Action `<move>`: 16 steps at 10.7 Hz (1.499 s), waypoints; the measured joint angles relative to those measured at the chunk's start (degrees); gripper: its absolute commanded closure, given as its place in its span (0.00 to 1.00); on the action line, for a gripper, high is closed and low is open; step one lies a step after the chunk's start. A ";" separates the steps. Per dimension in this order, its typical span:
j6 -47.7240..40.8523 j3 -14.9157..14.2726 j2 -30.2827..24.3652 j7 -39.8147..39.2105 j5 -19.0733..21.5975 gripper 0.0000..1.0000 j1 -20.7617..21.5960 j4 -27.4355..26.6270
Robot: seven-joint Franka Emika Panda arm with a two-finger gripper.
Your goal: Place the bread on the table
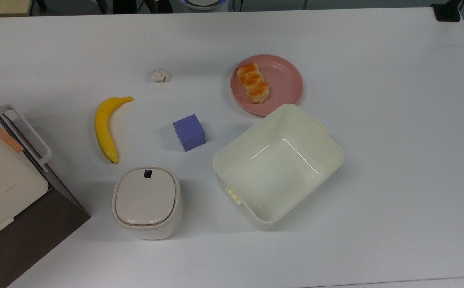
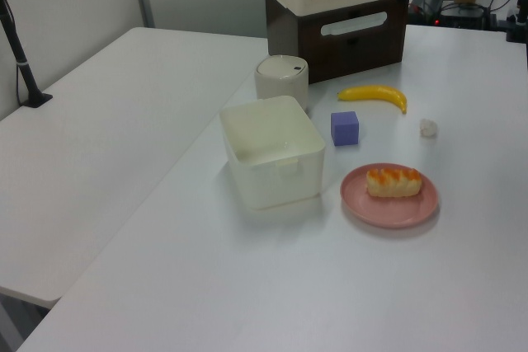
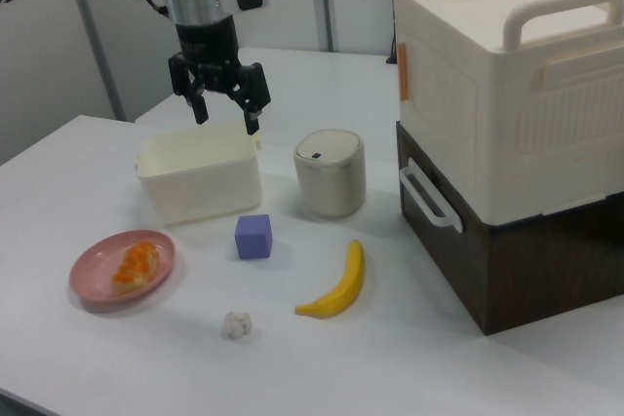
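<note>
The bread (image 1: 253, 82) (image 2: 393, 182) (image 3: 135, 265), a small tan loaf with an orange-brown glazed top, lies on a round pink plate (image 1: 286, 80) (image 2: 388, 210) (image 3: 93, 280). The plate rests on the white table (image 1: 396, 140) (image 2: 289, 286) (image 3: 409, 367). In the right view my gripper (image 3: 226, 111) hangs open and empty, high up, well away from the bread at the right view's lower left.
A cream bin (image 1: 278, 165) sits beside the plate. A purple cube (image 1: 189, 132), a yellow banana (image 1: 106, 127), a small whitish ball (image 1: 160, 75) and a lidded white canister (image 1: 147, 202) are spread about. A cream and brown cabinet (image 3: 507, 124) stands at the right view's right.
</note>
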 measured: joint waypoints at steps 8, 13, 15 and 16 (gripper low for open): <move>-5.52 0.21 0.18 -1.69 -8.44 0.00 2.72 -0.18; -5.68 0.52 0.65 -2.87 -8.12 0.00 8.40 -1.87; -5.68 0.63 0.93 -2.40 -7.97 0.00 13.57 -4.12; -5.67 0.67 1.01 -2.15 -7.97 0.00 16.13 -5.14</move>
